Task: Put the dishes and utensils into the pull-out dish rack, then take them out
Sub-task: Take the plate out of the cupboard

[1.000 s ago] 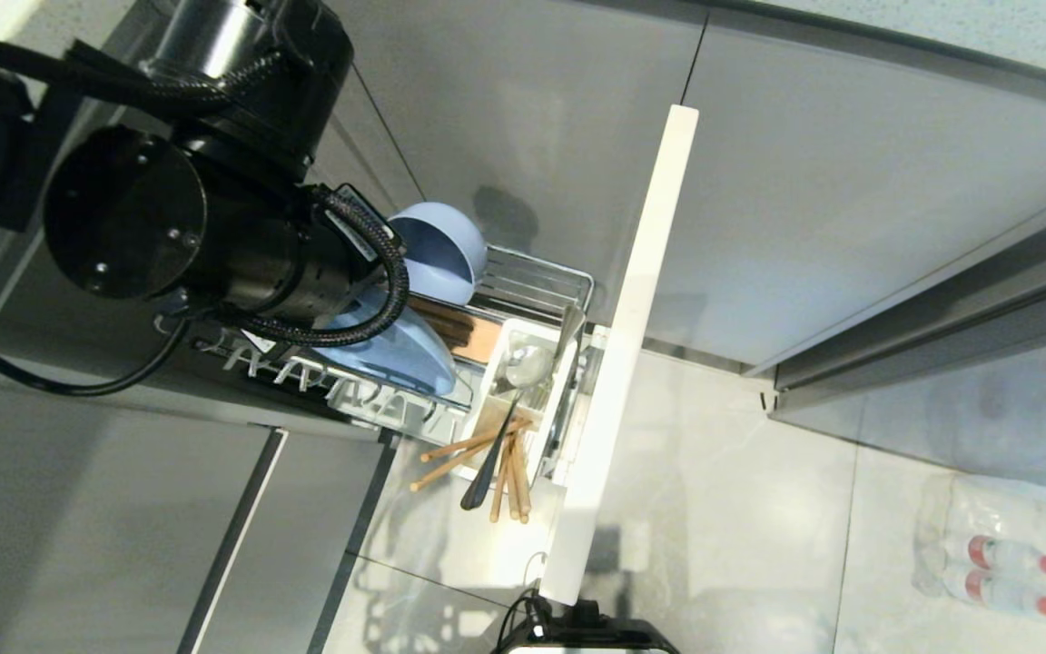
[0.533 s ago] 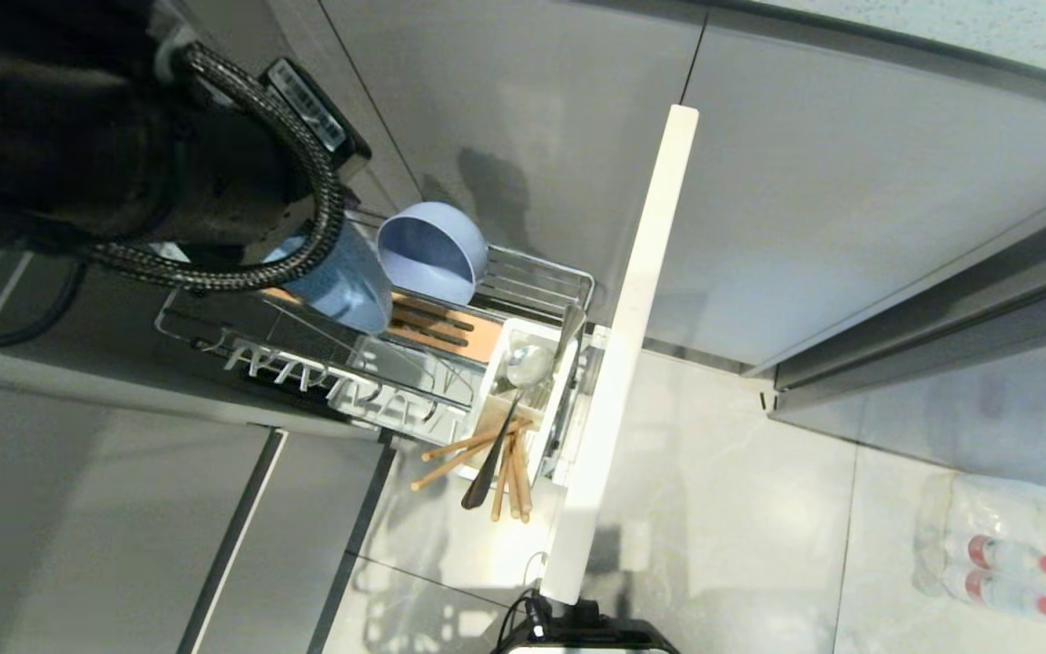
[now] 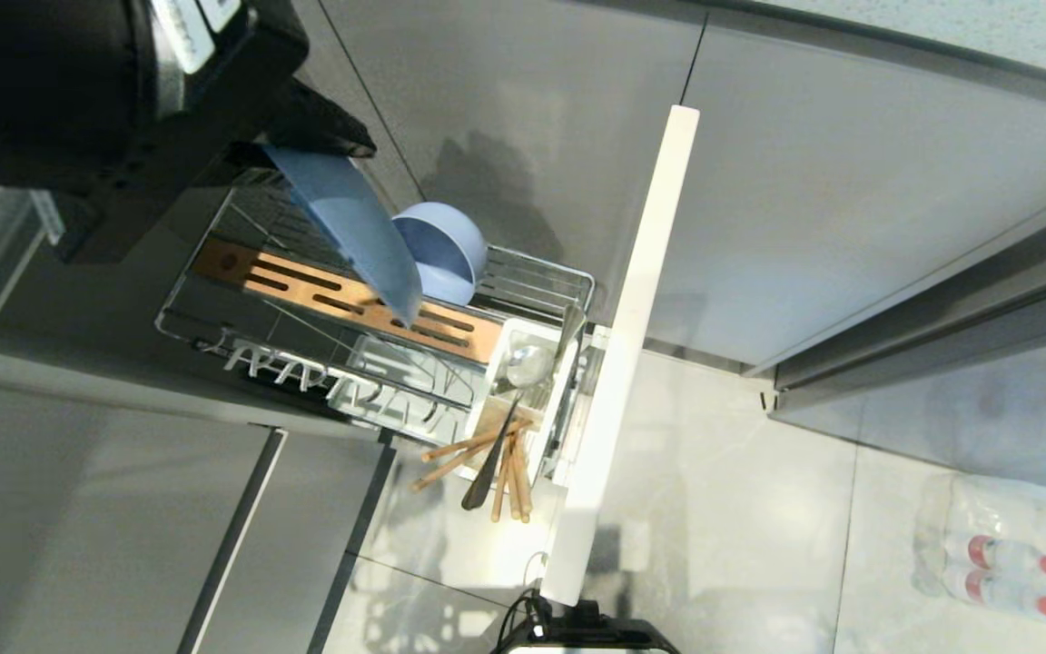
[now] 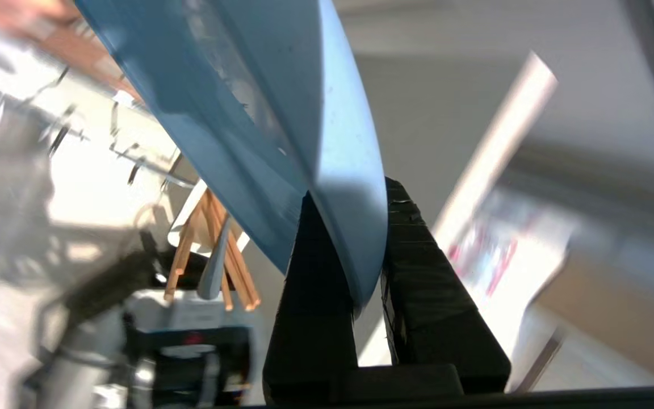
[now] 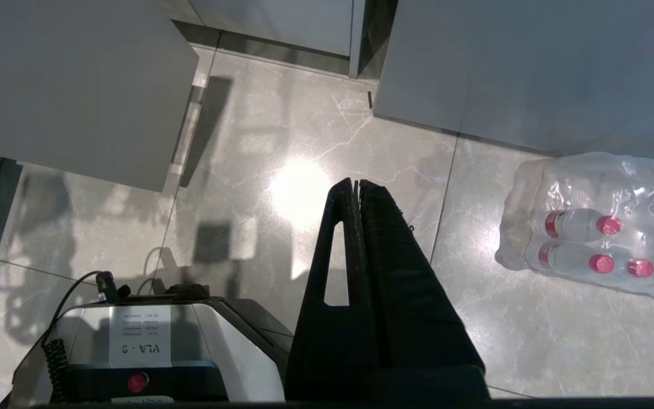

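left gripper (image 4: 369, 250) clamped on the plate (image 3: 350, 227) rim, plate edge-on and slanting down from the fingers, clear above the rack (image 3: 214, 322) bar; right gripper (image 5: 357, 196) closed, parked, farther off.

The left end effector (image 4: 369, 238) now rides higher and farther back than a second ago, its arm still over the far end of the pull-out dish rack (image 3: 378, 363). The light-blue plate (image 3: 350, 232), pinched by its rim, hangs edge-on below the end effector, clear of the slotted wooden bar (image 3: 341, 295) it stood in, now laid bare.
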